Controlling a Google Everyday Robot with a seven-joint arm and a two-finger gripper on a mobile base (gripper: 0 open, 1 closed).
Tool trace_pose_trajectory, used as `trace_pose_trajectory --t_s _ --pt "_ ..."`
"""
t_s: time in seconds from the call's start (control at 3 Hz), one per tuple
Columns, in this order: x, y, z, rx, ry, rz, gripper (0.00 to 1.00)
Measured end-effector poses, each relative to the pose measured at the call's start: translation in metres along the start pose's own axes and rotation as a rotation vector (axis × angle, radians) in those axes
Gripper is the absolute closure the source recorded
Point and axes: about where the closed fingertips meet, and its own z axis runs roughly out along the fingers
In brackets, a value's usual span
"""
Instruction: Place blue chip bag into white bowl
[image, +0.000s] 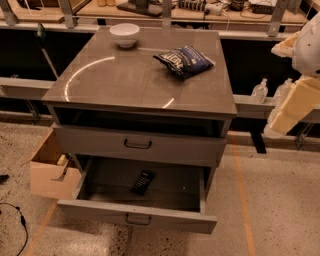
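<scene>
The blue chip bag (184, 61) lies flat on the grey cabinet top (125, 85), towards the back right. The white bowl (124, 35) stands upright and empty at the back of the same top, left of the bag and apart from it. Cream-coloured segments of my arm (295, 100) show at the right edge of the view, beside the cabinet and higher than its top. My gripper is partly in view, at the right edge of the frame.
The cabinet's bottom drawer (140, 212) is pulled open with a dark remote (143, 181) inside. An open cardboard box (52, 167) stands on the floor at the left. Clear bottles (259, 91) stand on a shelf at the right. A workbench runs behind.
</scene>
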Motion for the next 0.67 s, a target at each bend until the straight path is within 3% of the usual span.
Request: trace_pose_trajectory --t_s 0.33,0.67 --pt "-0.014 -0.036 0.011 0.021 -0.143 0.019 0.00" --pt "-0.039 -0.079 0.040 0.059 -0.326 0.119 0.00"
